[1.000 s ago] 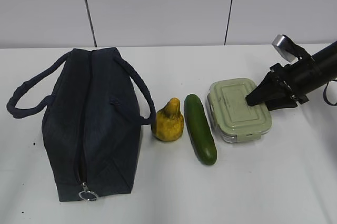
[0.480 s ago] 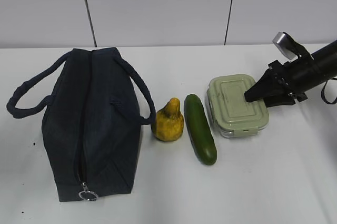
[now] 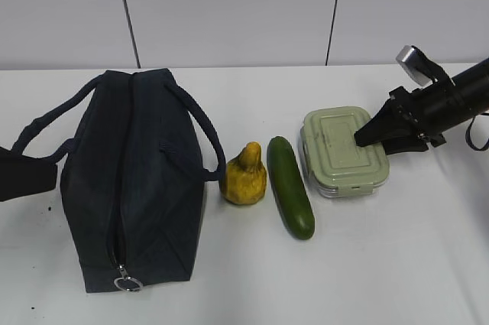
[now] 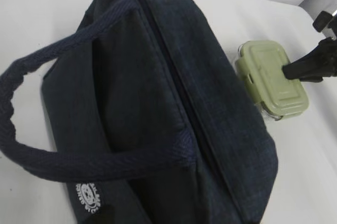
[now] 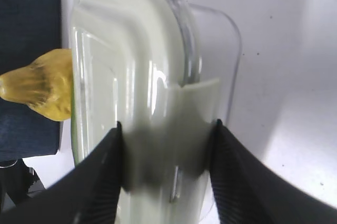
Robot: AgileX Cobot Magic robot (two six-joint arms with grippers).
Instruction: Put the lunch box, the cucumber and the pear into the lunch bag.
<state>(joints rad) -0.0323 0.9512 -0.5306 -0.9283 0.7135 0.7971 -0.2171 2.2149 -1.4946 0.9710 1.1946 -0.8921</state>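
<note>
Right gripper (image 5: 166,176) clamped across the lunch box (image 3: 344,151), right of centre in the exterior view, beside the cucumber (image 3: 290,186). Could slip on smooth glass when lifted. Lunch bag (image 3: 130,180) at left looks zipped, blocking entry. Left gripper's opening not shown.

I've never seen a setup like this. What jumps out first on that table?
The big dark lunch bag lying zipped on the left dominates. Right of it sit a blotchy yellow pear, a cucumber and a green-lidded lunch box in a row. A black right gripper has its jaws around the box's right end.
</note>
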